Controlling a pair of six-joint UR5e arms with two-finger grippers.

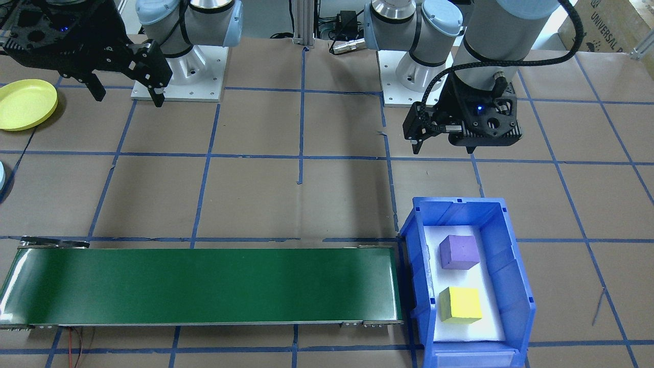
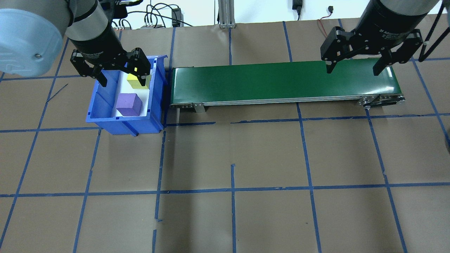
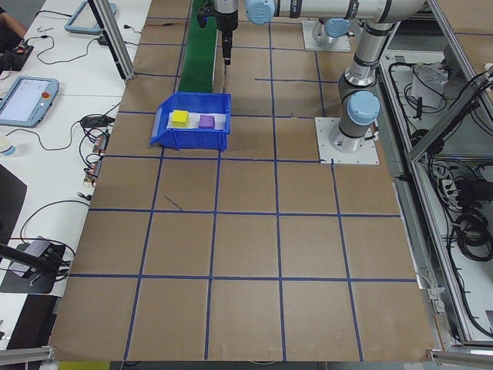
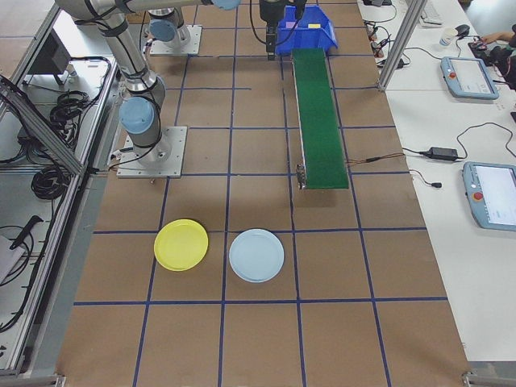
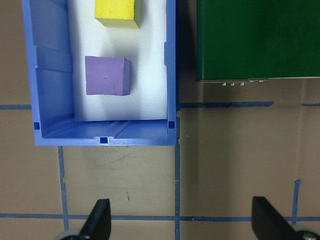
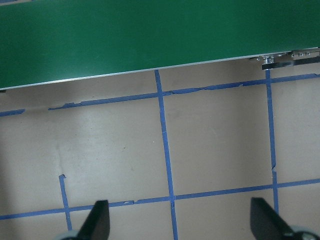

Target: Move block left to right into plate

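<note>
Both blocks sit in blue bin, walled; green conveyor alongside. Left gripper, right gripper spread, empty.

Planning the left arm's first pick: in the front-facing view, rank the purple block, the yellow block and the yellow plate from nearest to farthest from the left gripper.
1. Purple block: in the blue bin, at the end closer to the left gripper.
2. Yellow block: same bin, beyond the purple one.
3. Yellow plate: across the table, by the right gripper.
</note>
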